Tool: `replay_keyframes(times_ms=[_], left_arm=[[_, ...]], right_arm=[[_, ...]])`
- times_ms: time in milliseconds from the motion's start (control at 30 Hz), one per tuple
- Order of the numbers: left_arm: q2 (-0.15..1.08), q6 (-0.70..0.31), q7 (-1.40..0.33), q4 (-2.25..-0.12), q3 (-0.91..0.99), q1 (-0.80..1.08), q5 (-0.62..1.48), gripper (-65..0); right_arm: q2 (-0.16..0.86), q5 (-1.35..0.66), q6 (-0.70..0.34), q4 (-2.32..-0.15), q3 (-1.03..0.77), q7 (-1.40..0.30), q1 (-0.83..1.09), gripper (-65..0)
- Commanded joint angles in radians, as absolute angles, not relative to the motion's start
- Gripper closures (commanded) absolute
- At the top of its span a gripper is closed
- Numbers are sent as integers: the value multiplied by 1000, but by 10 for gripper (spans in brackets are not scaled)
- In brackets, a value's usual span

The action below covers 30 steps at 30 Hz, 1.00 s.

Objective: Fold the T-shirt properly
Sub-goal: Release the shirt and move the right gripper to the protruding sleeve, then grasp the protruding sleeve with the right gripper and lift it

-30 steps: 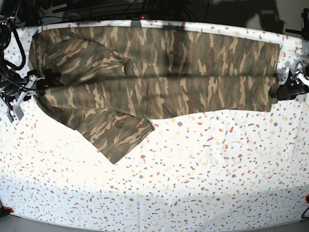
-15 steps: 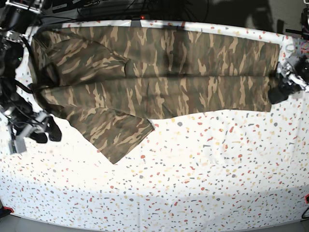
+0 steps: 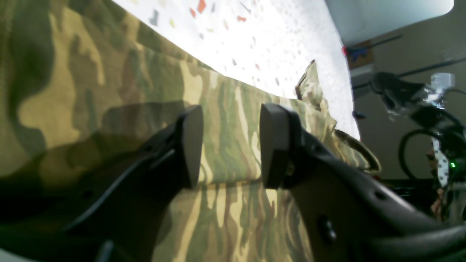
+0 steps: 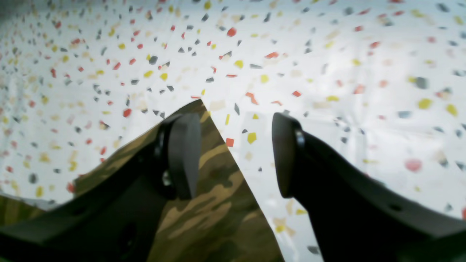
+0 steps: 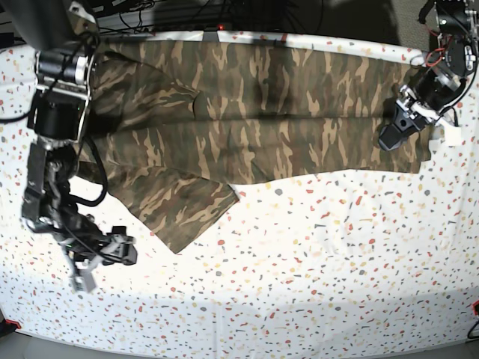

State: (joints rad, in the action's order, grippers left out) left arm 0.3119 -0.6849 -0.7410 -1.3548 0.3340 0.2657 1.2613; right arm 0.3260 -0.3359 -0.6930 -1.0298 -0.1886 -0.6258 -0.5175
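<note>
The camouflage T-shirt (image 5: 284, 105) lies flat as a long band across the far half of the table, one sleeve (image 5: 183, 206) pointing toward the front right. My left gripper (image 5: 389, 139) hovers open over the shirt's right end; in the left wrist view its fingers (image 3: 191, 145) stand apart above the cloth (image 3: 225, 120), holding nothing. My right gripper (image 5: 126, 253) is open just left of the sleeve's front tip. From the right wrist the gripper (image 4: 235, 156) straddles the edge of the sleeve (image 4: 211, 203), empty.
The table (image 5: 314, 262) wears a white cover speckled with red, yellow and grey. Dark cables and stands (image 5: 224, 11) run along its far edge. The right arm's links (image 5: 56, 97) stand over the shirt's left end.
The right arm swung from the table's left edge toward the front, down to the sleeve's tip. The left arm moved inward from the right edge over the shirt's end. The shirt stayed put.
</note>
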Motion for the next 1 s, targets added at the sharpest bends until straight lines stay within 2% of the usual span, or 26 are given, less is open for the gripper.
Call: replay_keyframes(times_ms=[0, 233, 400, 500, 667, 700, 800, 967], left_arm=[[317, -698, -733, -1370, 340, 267, 1284, -252], [310, -698, -733, -1370, 340, 297, 1284, -252], [311, -698, -733, -1370, 340, 297, 1284, -252], [311, -698, -732, -1370, 340, 297, 1284, -252], [310, -698, -733, -1370, 340, 299, 1284, -252], [310, -698, -733, -1370, 340, 299, 1284, -252], [311, -698, -732, -1370, 340, 299, 1284, -252], [311, -698, -732, -1370, 340, 299, 1284, -252]], right_arm=[[338, -330, -698, -998, -159, -585, -570, -321], [338, -227, -698, -702, -11, -477, -685, -321], [338, -178, -698, -677, -11, -465, -679, -320], [337, -151, -698, -673, -11, -471, -666, -279], [328, -155, -698, -630, -11, -472, -661, -267], [324, -152, -698, -625, -11, -473, -661, -231], [318, -144, -698, -625, -11, -471, -662, 0], [313, -143, -698, -629, -11, -461, -670, 0]])
